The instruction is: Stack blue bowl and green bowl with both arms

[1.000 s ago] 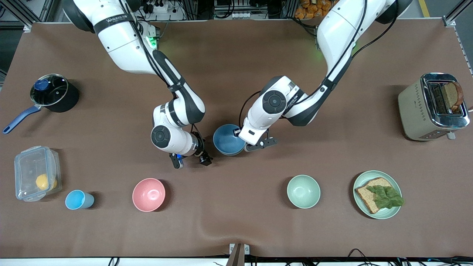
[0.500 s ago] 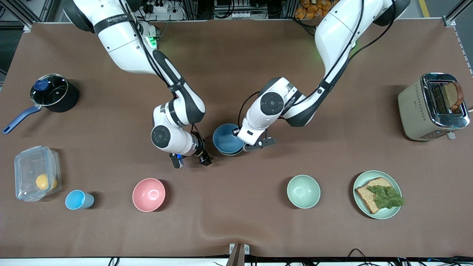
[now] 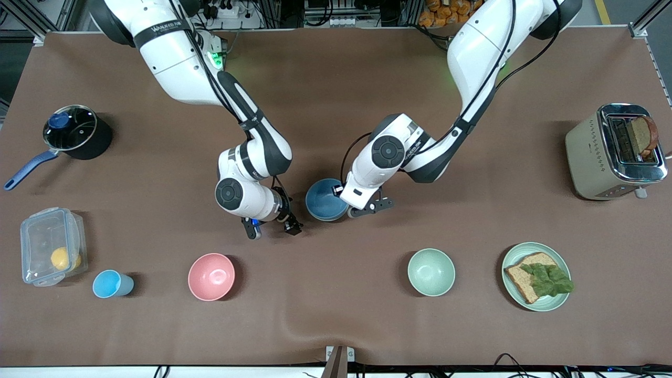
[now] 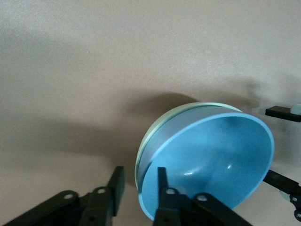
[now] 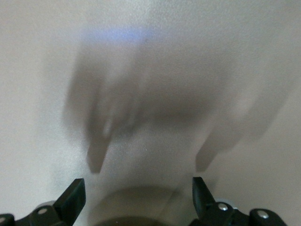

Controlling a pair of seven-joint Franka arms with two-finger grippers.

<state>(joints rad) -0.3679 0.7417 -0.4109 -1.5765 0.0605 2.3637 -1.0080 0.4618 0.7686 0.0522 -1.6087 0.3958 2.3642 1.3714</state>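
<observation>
The blue bowl [image 3: 324, 200] sits inside the green bowl in mid-table, and only the green bowl's thin rim [image 4: 155, 125] shows around it. The blue bowl [image 4: 216, 155] lies slightly tilted in it. My left gripper [image 3: 342, 198] is at the bowls' edge toward the left arm's end. In the left wrist view it [image 4: 138, 176] is open and straddles both rims, one finger inside the blue bowl and one outside, clear of the wall. My right gripper [image 3: 273, 231] is open and empty, low over bare table beside the bowls, toward the right arm's end [image 5: 137, 193].
Nearer the front camera stand a pink bowl [image 3: 211, 276], a pale mint-green bowl [image 3: 431, 272], a blue cup [image 3: 112, 283] and a plate with bread [image 3: 535, 276]. A lidded box [image 3: 51, 245] and a pot [image 3: 73, 131] are toward the right arm's end, a toaster [image 3: 614, 151] toward the left arm's.
The left hand and the stacked bowls have barely moved. The right arm has not moved.
</observation>
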